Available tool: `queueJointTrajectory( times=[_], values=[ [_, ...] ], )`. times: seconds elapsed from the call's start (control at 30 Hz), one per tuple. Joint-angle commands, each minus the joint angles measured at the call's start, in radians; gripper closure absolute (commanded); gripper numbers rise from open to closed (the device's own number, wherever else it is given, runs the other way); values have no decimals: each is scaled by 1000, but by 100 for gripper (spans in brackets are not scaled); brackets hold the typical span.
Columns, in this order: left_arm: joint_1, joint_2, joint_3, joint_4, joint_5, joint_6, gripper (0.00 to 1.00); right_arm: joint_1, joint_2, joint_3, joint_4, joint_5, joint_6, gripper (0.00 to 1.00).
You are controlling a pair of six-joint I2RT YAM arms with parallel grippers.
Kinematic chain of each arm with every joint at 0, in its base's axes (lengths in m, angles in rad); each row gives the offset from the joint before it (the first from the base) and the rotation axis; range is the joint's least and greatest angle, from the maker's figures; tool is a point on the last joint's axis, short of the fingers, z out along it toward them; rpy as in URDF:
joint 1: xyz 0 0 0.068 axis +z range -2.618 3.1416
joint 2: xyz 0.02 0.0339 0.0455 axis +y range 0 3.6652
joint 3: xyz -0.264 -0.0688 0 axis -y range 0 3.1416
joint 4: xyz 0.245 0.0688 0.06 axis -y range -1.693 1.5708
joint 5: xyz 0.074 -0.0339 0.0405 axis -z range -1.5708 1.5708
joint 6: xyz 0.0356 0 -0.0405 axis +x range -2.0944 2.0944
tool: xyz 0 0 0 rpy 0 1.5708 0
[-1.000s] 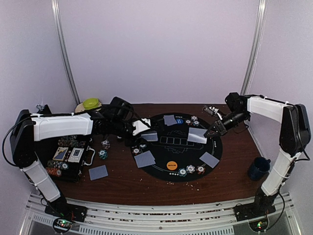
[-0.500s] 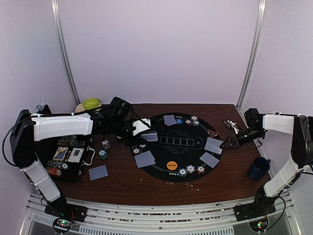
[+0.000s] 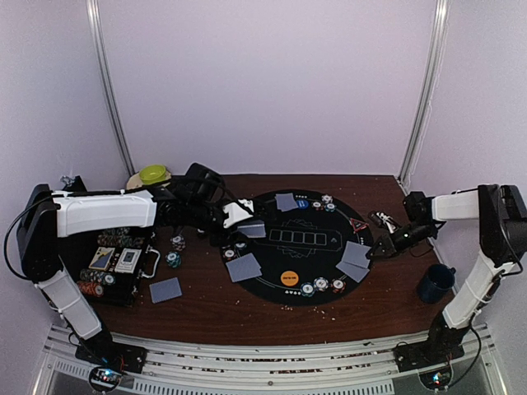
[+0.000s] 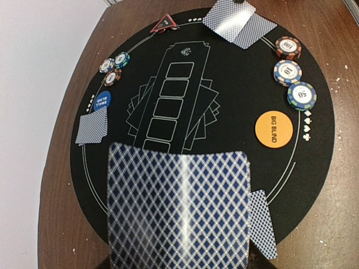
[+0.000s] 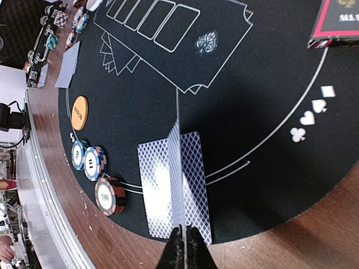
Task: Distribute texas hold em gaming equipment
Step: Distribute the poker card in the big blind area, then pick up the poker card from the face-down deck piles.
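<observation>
Quick, L to R: black chip case [image 3: 115,263] sits on the brown wooden table [image 3: 206,309] at far left. The left gripper [image 3: 244,222] is clamped on a blue-diamond-backed playing card [image 4: 179,207], held over the left edge of the round black felt mat [image 4: 224,84]. The card fills the lower middle of the L wrist cam and hides the jaws, so the grip only reads from the top cam. L wrist cam shows lettering on the orange BIG BLIND disc [image 4: 274,129] and the blue small-blind disc [image 4: 101,101]; illegible from top. The right gripper [image 5: 184,246] pinches a second patterned card [image 5: 175,162] edge-on, just above a flat card [image 5: 193,185] at the mat's right rim, near three striped chips [image 5: 92,162]. Vs 1 s ago: R card went from mid-mat to right rim; L arm unchanged.
</observation>
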Motion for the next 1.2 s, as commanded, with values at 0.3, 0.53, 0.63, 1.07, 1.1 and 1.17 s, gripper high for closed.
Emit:
queueJointTrajectory(
  times=[0.3,0.53,0.63,1.07,1.1,1.17],
  values=[
    [1,9,-9,49,3,4,95,46,46,60,-99,78,-82,80],
    [1,6,-7,49,8,4,95,46,37,69,-124,112,-99,74],
    [1,2,-7,48,9,4,95,46,28,76,-123,140,-91,71],
    [1,1,-5,48,7,4,95,74,-181,190,-76,417,-20,39],
    [-1,1,-5,48,6,4,95,89,-211,197,-60,433,-25,32],
    [-2,-1,-3,48,5,4,95,124,-271,208,-22,449,-35,7]
  ],
)
